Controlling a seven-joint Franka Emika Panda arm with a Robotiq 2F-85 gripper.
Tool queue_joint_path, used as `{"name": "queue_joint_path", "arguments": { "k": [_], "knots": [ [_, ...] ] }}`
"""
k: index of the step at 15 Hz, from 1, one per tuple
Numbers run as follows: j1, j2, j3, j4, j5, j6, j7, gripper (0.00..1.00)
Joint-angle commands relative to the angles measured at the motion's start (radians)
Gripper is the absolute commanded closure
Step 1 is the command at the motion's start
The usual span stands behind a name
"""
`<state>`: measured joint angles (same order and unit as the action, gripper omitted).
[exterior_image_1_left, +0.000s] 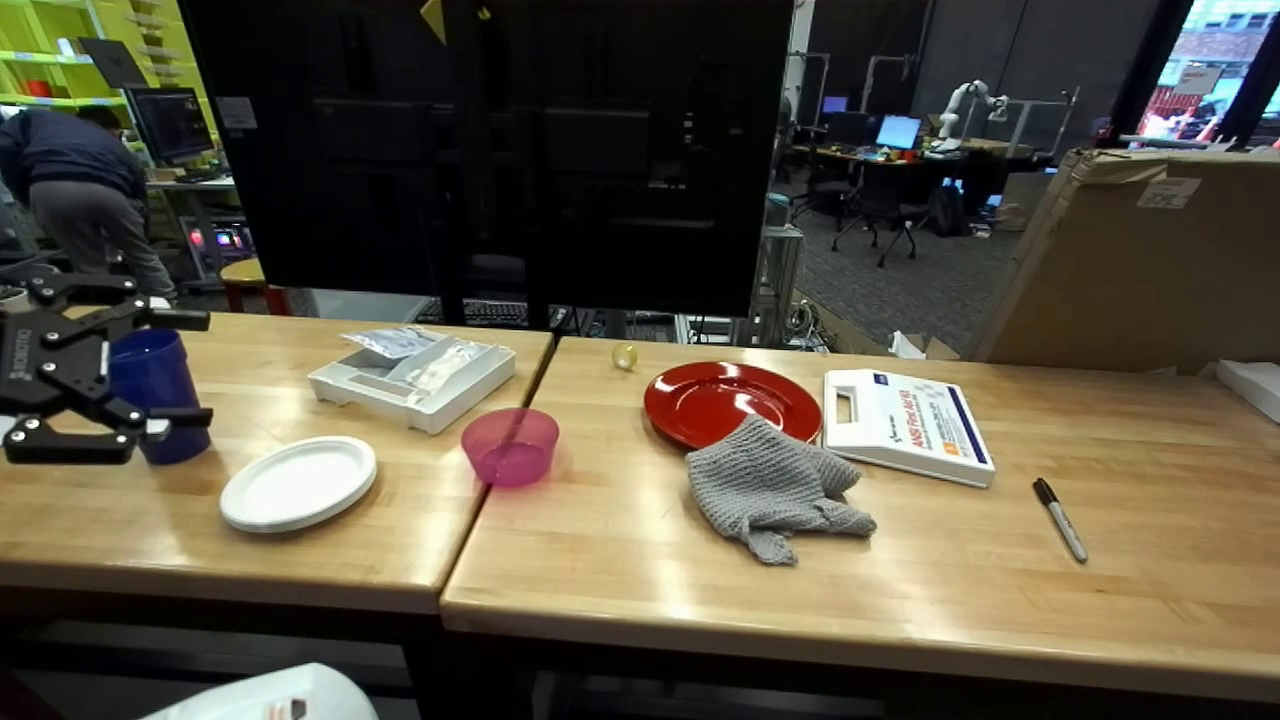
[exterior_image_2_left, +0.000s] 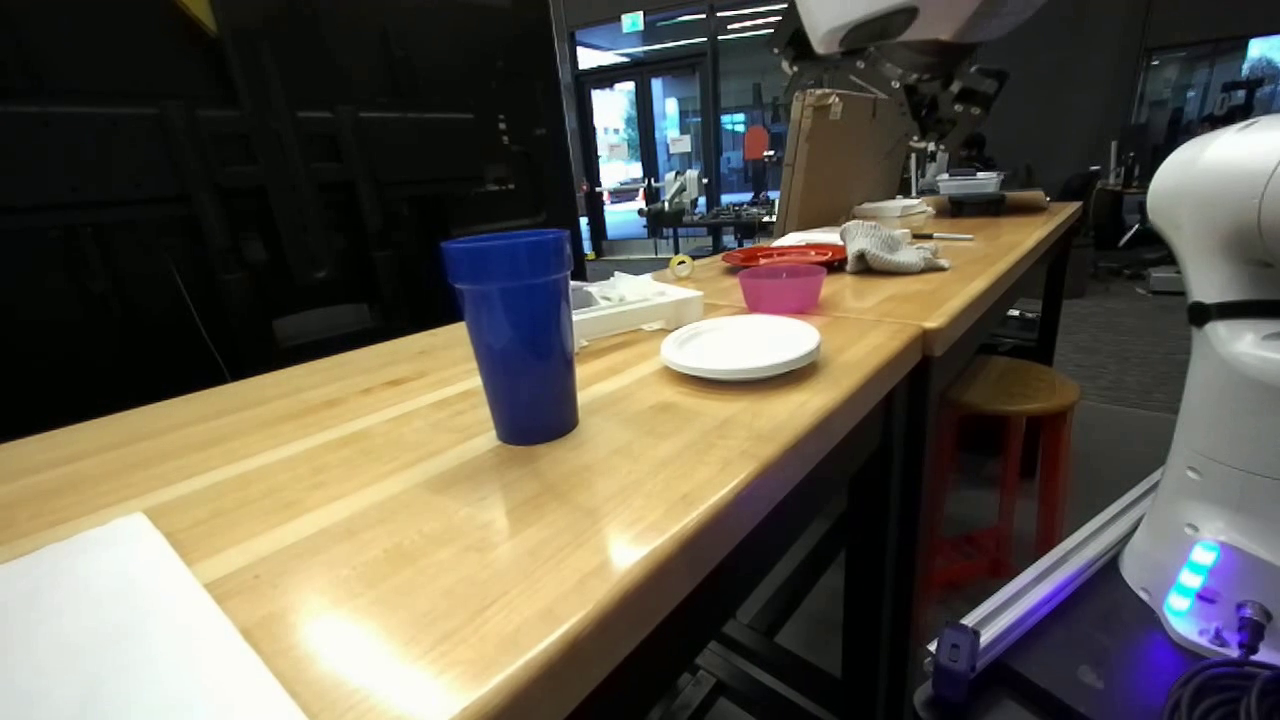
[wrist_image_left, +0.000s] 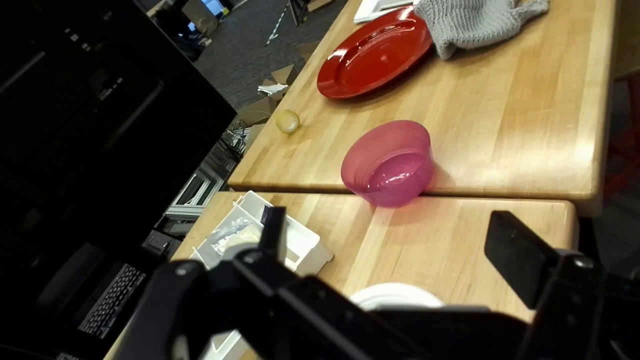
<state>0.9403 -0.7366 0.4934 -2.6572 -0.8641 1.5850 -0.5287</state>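
My gripper (exterior_image_1_left: 188, 368) is open and raised above the table at the left of an exterior view, in front of a blue cup (exterior_image_1_left: 150, 372). In the wrist view the gripper (wrist_image_left: 390, 235) has its two fingers far apart with nothing held between them. Beyond the fingertips is a translucent pink bowl (wrist_image_left: 387, 170), standing across the seam of two tables. A stack of white plates (exterior_image_1_left: 300, 485) is partly hidden by the gripper in the wrist view. Beside it sits an open white case (exterior_image_1_left: 425, 385) with packets inside. The blue cup (exterior_image_2_left: 520, 340) stands upright, apart from the plates.
Farther along are a red plate (exterior_image_1_left: 715, 400), a grey knitted cloth (exterior_image_1_left: 775, 490) overlapping it, a first aid kit (exterior_image_1_left: 905, 425), a marker (exterior_image_1_left: 1060, 520) and a tape roll (exterior_image_1_left: 624, 357). A large black screen (exterior_image_1_left: 480, 150) lines the back edge; a cardboard box (exterior_image_1_left: 1150, 270) stands behind right.
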Motion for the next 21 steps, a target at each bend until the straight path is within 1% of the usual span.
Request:
{"name": "queue_joint_path", "arguments": {
  "k": [1, 3, 4, 5, 6, 10, 14, 18, 21],
  "knots": [
    [0.077, 0.016, -0.054, 0.000, -0.027, -0.041, 0.017, 0.00],
    [0.083, 0.006, -0.058, -0.007, -0.028, -0.043, 0.010, 0.00],
    [0.078, 0.016, -0.069, 0.001, -0.057, -0.008, 0.011, 0.00],
    [0.068, 0.044, -0.069, 0.018, -0.093, -0.002, 0.007, 0.00],
    [0.076, 0.060, -0.074, 0.028, -0.124, 0.003, 0.004, 0.00],
    [0.129, 0.133, -0.071, 0.039, -0.246, 0.007, -0.053, 0.00],
    [0.200, 0.164, -0.095, 0.007, -0.327, 0.054, -0.110, 0.00],
    [0.283, 0.134, -0.130, -0.035, -0.363, 0.099, -0.294, 0.00],
    [0.342, 0.097, -0.183, -0.085, -0.392, 0.184, -0.414, 0.00]
  ]
}}
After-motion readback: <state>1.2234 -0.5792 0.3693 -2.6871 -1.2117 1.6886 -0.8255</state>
